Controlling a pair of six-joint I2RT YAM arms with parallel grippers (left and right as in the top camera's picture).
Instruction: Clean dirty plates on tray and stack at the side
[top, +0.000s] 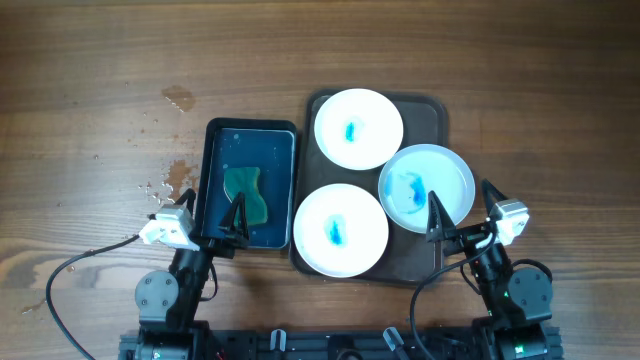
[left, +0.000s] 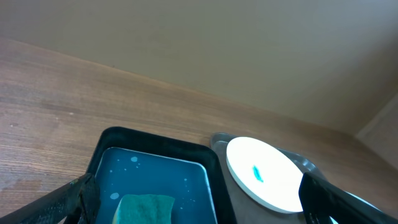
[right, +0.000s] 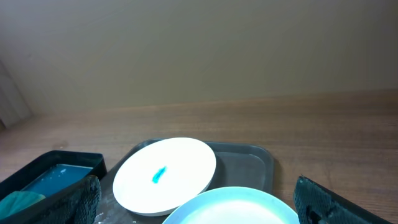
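Three white plates lie on the dark brown tray (top: 426, 106). The far plate (top: 358, 128) and the near plate (top: 340, 229) each have a small blue smear. The right plate (top: 427, 187) has a wider blue smear and reaches past the tray's right rim. My left gripper (top: 212, 212) is open over the near end of the basin. My right gripper (top: 462, 208) is open and empty at the right plate's near edge. The right wrist view shows the far plate (right: 165, 174), the right plate (right: 236, 208) and the tray (right: 249, 163) between its fingers (right: 196, 199).
A dark blue-black basin (top: 212, 160) with water and a green sponge (top: 245, 195) stands left of the tray. The left wrist view shows the basin (left: 155, 142), the sponge (left: 146, 208) and a smeared plate (left: 267, 174). Water drops (top: 165, 180) lie on the wood left of the basin.
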